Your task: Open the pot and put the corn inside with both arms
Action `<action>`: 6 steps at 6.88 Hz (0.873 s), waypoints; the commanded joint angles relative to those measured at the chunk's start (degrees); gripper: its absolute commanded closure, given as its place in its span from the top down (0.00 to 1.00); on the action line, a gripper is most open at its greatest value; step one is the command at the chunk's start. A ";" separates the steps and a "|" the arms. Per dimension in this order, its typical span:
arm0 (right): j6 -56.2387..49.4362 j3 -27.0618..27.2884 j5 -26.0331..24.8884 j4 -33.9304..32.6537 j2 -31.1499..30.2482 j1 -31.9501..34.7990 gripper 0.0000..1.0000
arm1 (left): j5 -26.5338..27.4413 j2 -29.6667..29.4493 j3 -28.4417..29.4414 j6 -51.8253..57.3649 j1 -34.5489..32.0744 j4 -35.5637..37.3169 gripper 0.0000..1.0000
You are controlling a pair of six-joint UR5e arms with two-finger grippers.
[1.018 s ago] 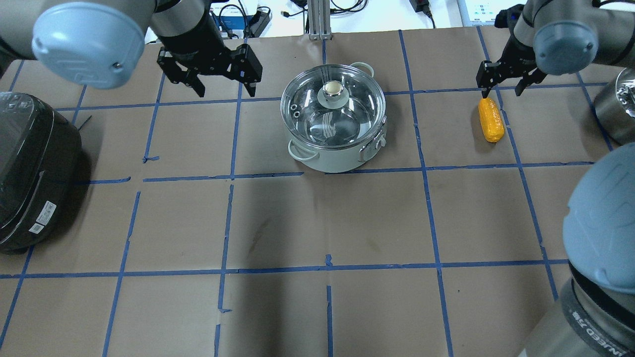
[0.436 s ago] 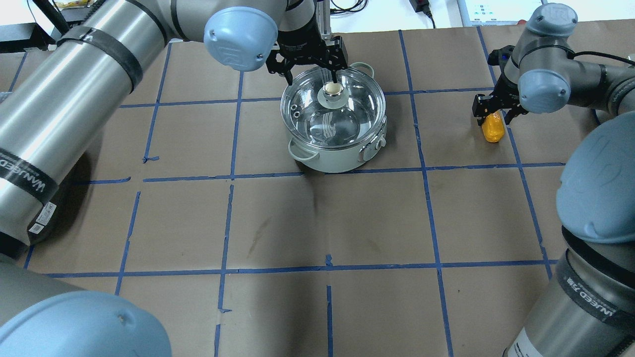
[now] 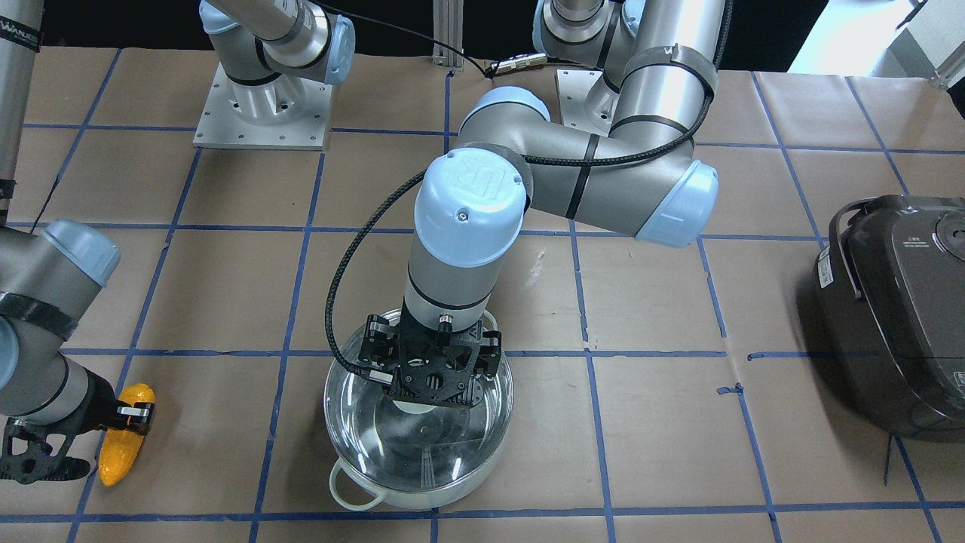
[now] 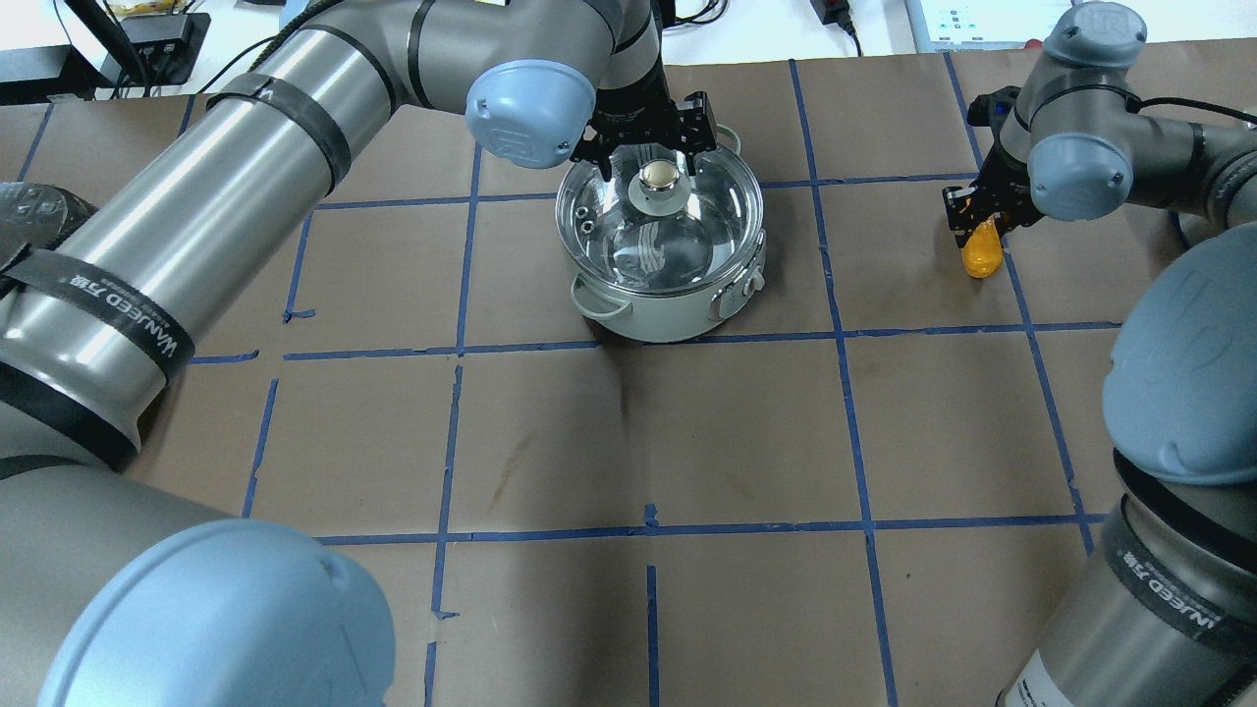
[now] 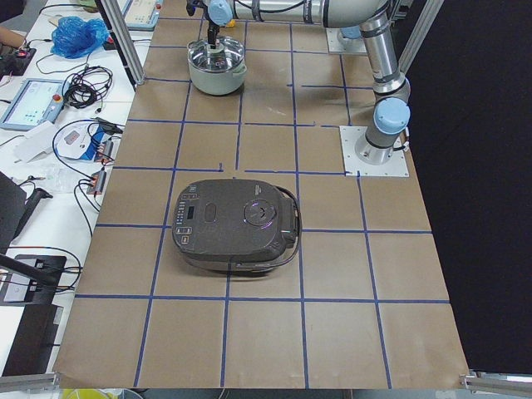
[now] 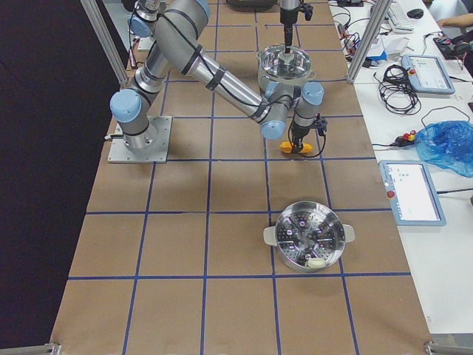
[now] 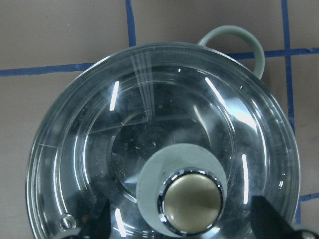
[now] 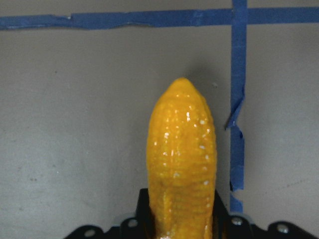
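The steel pot (image 4: pixel 678 316) with mint handles stands at the table's far middle, its glass lid (image 4: pixel 692 236) on. My left gripper (image 4: pixel 646 165) is open just above the lid, a finger on each side of the pale knob (image 4: pixel 659 177). The left wrist view shows the knob (image 7: pixel 192 201) between my fingertips (image 7: pixel 97 221), which stand apart from it. The yellow corn (image 4: pixel 980 257) lies to the right of the pot. My right gripper (image 4: pixel 982 224) is shut on it. The right wrist view shows the corn (image 8: pixel 182 159) pinched between the jaws.
A dark grey rice cooker (image 3: pixel 897 302) sits at the table's left end. A steel steamer pot (image 6: pixel 309 240) stands near the right end. Blue tape lines mark a grid on the brown table cover (image 4: pixel 628 442).
My left gripper moved from the left to over the pot, then centred on the knob. My right gripper came down on the corn and closed on it.
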 commanded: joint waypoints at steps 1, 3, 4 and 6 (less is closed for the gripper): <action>0.66 -4.46 0.38 10.38 -5.17 2.63 0.13 | 0.17 -0.66 -0.04 -0.84 -0.92 0.74 0.89; 6.35 -7.65 1.00 17.31 -11.77 12.19 0.14 | 0.17 -0.57 -0.13 -0.05 -0.92 0.65 0.46; 7.25 -7.31 0.91 17.24 -11.97 13.62 0.14 | 0.26 -0.49 -0.21 -0.05 -0.92 0.56 0.11; 7.53 -7.13 1.08 17.06 -11.79 14.07 0.14 | 0.43 2.13 0.40 -0.05 -0.92 -1.18 0.05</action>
